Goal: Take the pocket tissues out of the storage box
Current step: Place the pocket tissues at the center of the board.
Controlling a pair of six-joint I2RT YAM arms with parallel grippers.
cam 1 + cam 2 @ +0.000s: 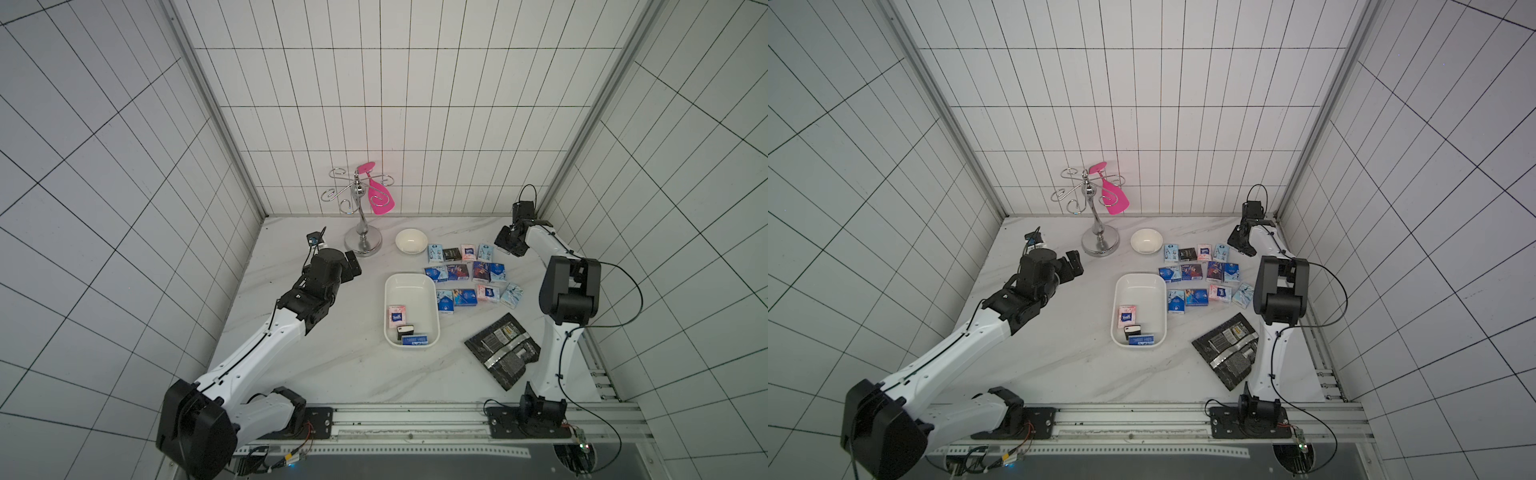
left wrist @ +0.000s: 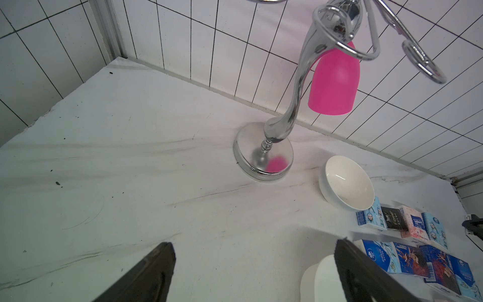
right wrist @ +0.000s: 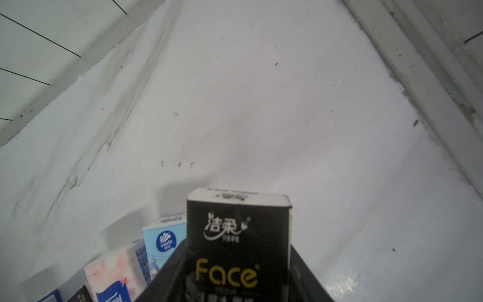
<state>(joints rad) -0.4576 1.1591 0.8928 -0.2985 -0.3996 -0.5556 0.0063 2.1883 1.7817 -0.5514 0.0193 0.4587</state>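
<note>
Left arm (image 1: 249, 353): the black shoulder housing is seen nearest the camera in both top views, with white links raised over the left of the tabletop (image 1: 332, 374).

Left gripper (image 1: 353, 266): held above the tabletop, near the base of the stand. Its fingers (image 2: 146, 274) are spread wide with nothing between them (plain in the left wrist view).

Chrome stand (image 1: 363, 243): placed at the back, with a pink glass (image 1: 379, 197) hung upside down from one hook.

White bowl (image 1: 411, 241): set just right of the stand.

Storage box (image 1: 409, 291): laid mid-tabletop. Three packets are kept at its near end: a pink packet (image 1: 396, 318), a small black packet (image 1: 405, 331) and a blue packet (image 1: 415, 340).

Pocket tissues (image 1: 457, 272): twelve more are ranged in three rows on the tabletop, just right of the box.

Foil pouches (image 1: 503, 349): laid nearer the front, right of the box.

Right gripper (image 1: 509, 245): positioned just beside the right end of the back row. Its fingers (image 3: 167, 277) are clamped on a black Face packet (image 3: 237, 235), held upright (contact with the tabletop cannot be told).
</note>
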